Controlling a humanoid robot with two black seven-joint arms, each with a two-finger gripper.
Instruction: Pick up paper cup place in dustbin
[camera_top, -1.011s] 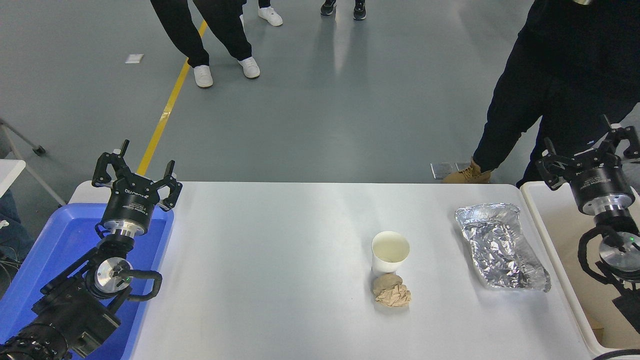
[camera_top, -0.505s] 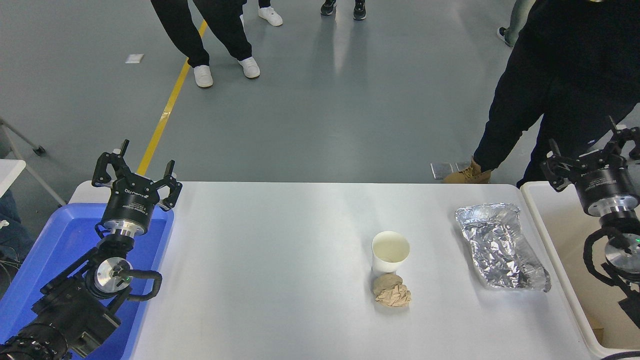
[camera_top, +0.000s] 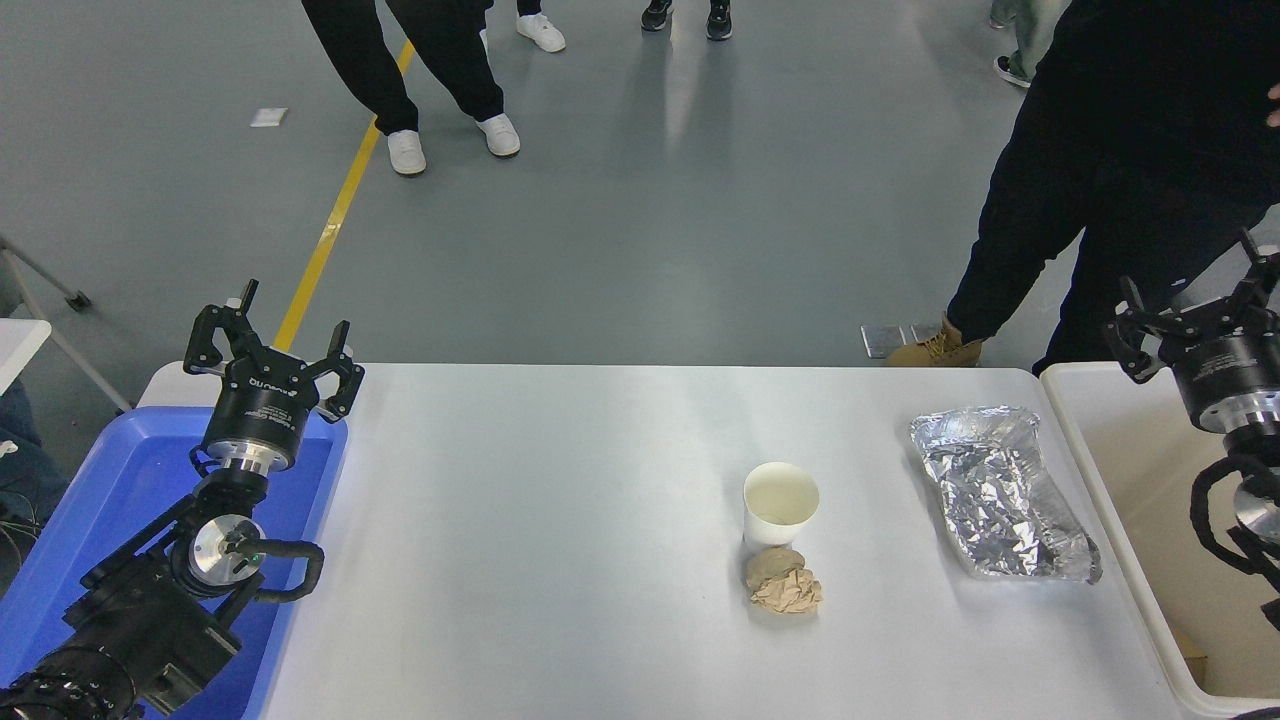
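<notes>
Paper cup (camera_top: 780, 505) upright mid-bench (camera_top: 560, 560), touching crumpled brown paper ball (camera_top: 783, 582). Right end effector (camera_top: 1195, 318) over dustbin (camera_top: 1120, 500) — fingers spread, empty. Left end effector (camera_top: 272, 345) parked over blue tub (camera_top: 90, 520) — spread, empty.

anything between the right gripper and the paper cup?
Yes, in the head view: the crinkled foil tray lies on the table between the right gripper, over the dustbin, and the paper cup. Otherwise bare table.

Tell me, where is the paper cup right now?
The paper cup stands upright on the white table, right of centre, just behind the brown paper ball and left of the foil tray.
</notes>
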